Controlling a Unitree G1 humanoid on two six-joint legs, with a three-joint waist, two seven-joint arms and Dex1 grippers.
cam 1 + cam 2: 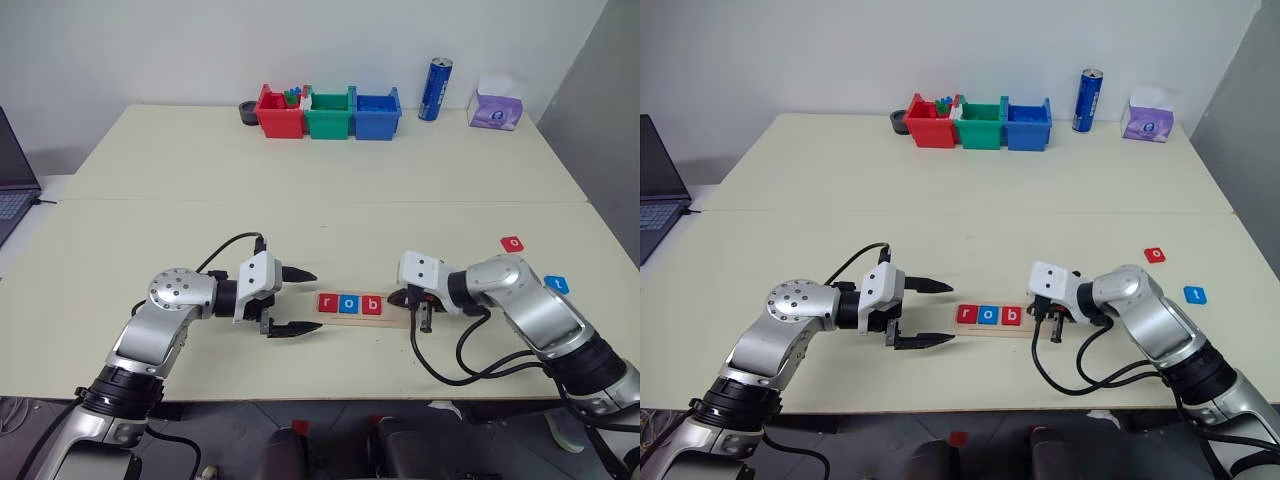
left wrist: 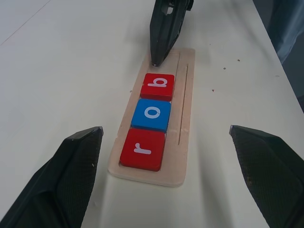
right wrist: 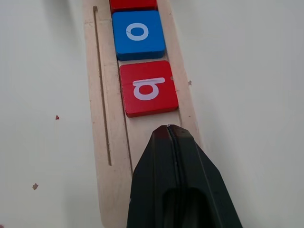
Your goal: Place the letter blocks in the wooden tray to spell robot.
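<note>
Three tiles are in: red "r" tile (image 2: pixel 142 149), blue "o" tile (image 2: pixel 151 114) and red "b" tile (image 2: pixel 157 86) sit in the long pale wooden tray (image 2: pixel 183 142). The right gripper (image 3: pixel 173 142) hovers just past the "b", clenched on nothing. The left gripper (image 1: pixel 296 301) waits released off the tray's "r" end. Next, I reckon: fetch the loose red "o" tile (image 1: pixel 512 243), well off to the right gripper's outer side, with the blue "t" tile (image 1: pixel 557 284) nearby on the surface.

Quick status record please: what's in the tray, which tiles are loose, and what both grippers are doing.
wooden tray: holds red r, blue o, red b; two spots free
loose tiles: red o, blue t, on the table on the robot's right
right gripper: shut, empty, tip over the tray beside the b
left gripper: open, empty, at the tray's r end
</note>
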